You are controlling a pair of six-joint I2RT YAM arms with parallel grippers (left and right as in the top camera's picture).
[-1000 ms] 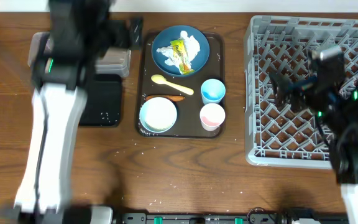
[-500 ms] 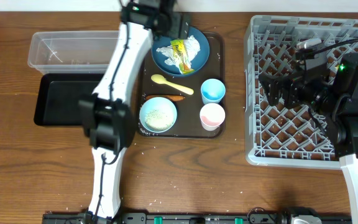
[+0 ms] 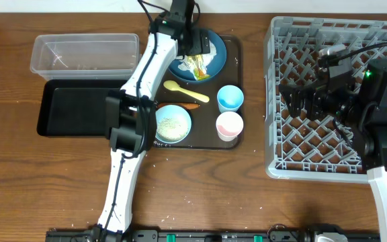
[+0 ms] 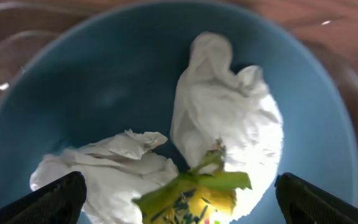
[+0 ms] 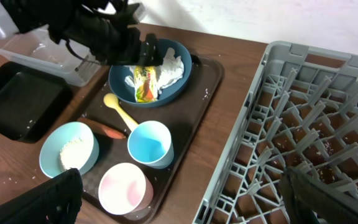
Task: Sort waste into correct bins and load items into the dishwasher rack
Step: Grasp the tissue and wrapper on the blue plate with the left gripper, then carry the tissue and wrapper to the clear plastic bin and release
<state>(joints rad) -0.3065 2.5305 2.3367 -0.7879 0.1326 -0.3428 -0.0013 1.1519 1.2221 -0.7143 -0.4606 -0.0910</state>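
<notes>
Swinging over from the clear tub [image 3: 79, 50], the left gripper [image 4: 180, 198] hangs wide open above crumpled paper [image 4: 229, 118] in the blue bowl [image 4: 104, 81]; a first waste pick looks near.

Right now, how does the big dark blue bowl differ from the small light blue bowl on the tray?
Size: the dark blue bowl is clearly wider than the light blue bowl. Colour: one is deep blue, the other pale blue. Contents: the dark blue bowl holds crumpled white paper and a yellow-green wrapper; the light blue bowl holds rice grains. Both sit upright on the brown tray.
</notes>
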